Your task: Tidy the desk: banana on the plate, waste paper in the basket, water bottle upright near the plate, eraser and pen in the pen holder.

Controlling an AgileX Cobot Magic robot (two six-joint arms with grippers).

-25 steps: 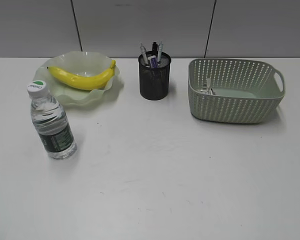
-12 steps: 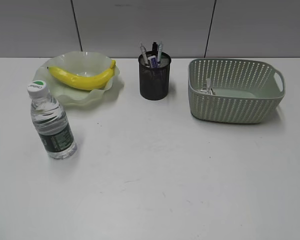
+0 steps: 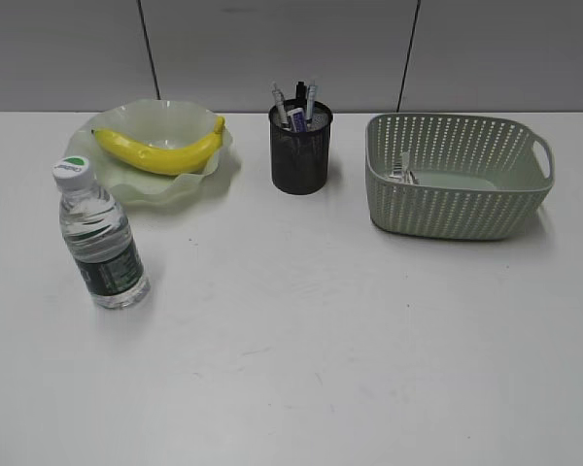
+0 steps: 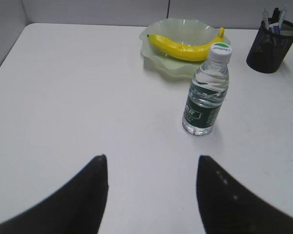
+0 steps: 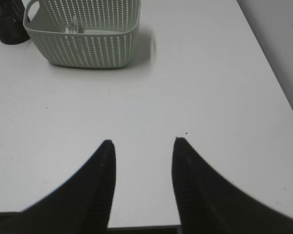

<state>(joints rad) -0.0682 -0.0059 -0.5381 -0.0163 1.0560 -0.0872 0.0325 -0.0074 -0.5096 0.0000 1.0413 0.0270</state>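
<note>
Nothing has moved since the earlier frame. Only your wrist views show the left gripper (image 4: 151, 163) and right gripper (image 5: 142, 146), both partly open, holding nothing. Upper left, the banana (image 3: 160, 148) lies in the plate (image 3: 126, 184); the water bottle (image 3: 99, 236) stands upright on the white desk (image 3: 350, 330), grey wall panels behind.

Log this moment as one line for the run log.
banana on plate | water bottle upright | waste paper in basket | both grippers open, empty
</note>
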